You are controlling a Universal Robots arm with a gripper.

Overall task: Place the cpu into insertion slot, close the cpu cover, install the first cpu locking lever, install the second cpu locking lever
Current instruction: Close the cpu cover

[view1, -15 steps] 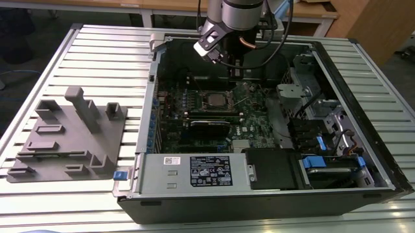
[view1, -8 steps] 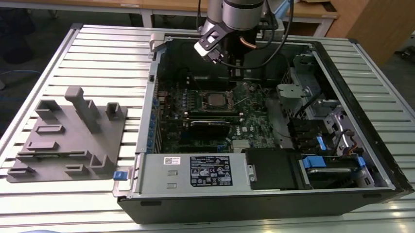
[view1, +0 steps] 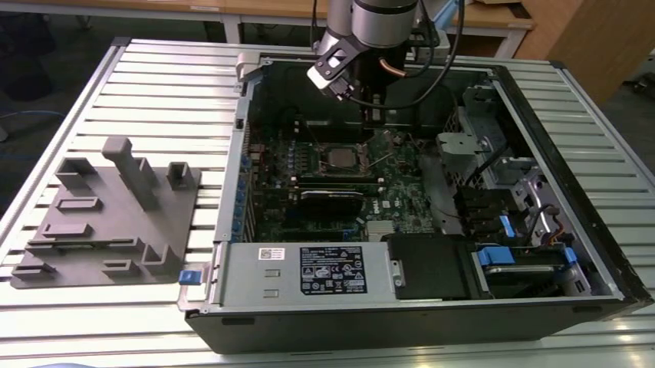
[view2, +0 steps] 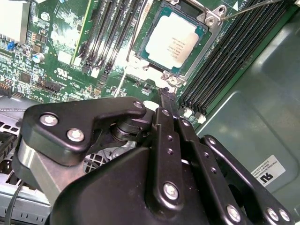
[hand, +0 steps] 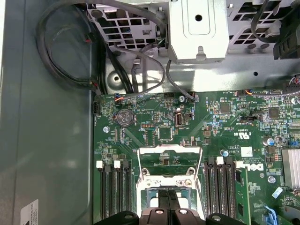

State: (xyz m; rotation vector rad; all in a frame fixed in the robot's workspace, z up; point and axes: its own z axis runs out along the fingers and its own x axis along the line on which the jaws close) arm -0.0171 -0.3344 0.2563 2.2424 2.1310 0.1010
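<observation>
A small flat square cpu [view2: 171, 40] with a silvery-grey metal top is seen in the second wrist view, seated flat in the square black, metal-rimmed insertion slot [view2: 193, 55] of the green motherboard [hand: 206, 117]. The thin square silver-grey metal cpu cover [hand: 168, 150] with its square window is seen in the first wrist view swung open off the slot, so that green board is visible through the window. Two thin bare metal locking levers are seen unlatched in the second wrist view: the first lever [view2: 136, 37] runs along one side of the slot, and the second lever [view2: 248, 7] stands away from the opposite corner.

The black linkage gripper [view2: 164, 92] is closed, its two fingers pressed together with nothing seen between them. Its tip is held just beside a corner of the insertion slot; whether it touches the rim cannot be told. Long narrow black memory slots [view2: 234, 51] lie on either side of the slot.

In the exterior view the gripper [view1: 376, 119] is lowered into an open black tower computer case [view1: 584, 153], near the insertion slot [view1: 338, 157]. The case lies on a slatted silver metal table [view1: 153, 84], and a grey moulded fixture [view1: 103, 222] rests on the table towards the exterior view's left, well apart from the arm.
</observation>
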